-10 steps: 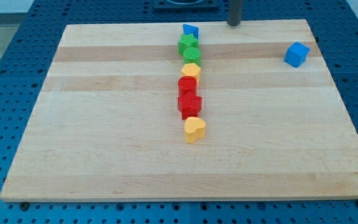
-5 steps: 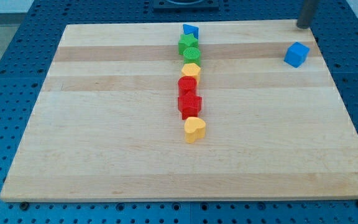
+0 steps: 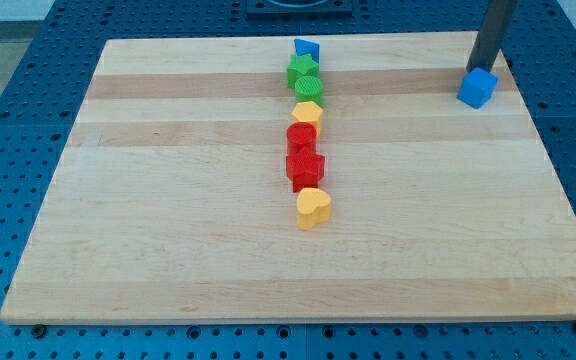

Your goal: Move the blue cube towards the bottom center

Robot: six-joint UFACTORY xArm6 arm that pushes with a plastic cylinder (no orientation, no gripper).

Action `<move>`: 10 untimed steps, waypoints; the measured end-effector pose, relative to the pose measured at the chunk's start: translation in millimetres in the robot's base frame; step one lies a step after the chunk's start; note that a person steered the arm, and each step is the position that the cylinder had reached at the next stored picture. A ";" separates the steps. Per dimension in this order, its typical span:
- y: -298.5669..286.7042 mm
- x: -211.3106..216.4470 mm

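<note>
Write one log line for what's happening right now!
tip: just above blue cube in view, contact unclear | cube: board's top right | goal: bottom center

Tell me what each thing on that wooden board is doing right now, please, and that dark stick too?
my tip: down at the board, right behind the blue cube, at its top edge.
blue cube: resting near the view's top right, far from the bottom center.
blue triangular block: heads the middle column.
green blocks: two, packed together.
yellow block: below the greens.
red blocks: two, stacked in line.
yellow heart block: ends the column.
</note>
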State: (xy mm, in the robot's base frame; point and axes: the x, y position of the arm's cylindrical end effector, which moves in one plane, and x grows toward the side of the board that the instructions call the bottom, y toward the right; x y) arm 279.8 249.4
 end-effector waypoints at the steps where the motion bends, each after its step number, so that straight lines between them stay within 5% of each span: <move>1: 0.0 7.9; 6: 3.4 164.8; 7: 13.7 156.5; 8: 4.7 84.7; 10: -35.7 67.2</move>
State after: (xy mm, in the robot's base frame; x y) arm 347.0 213.7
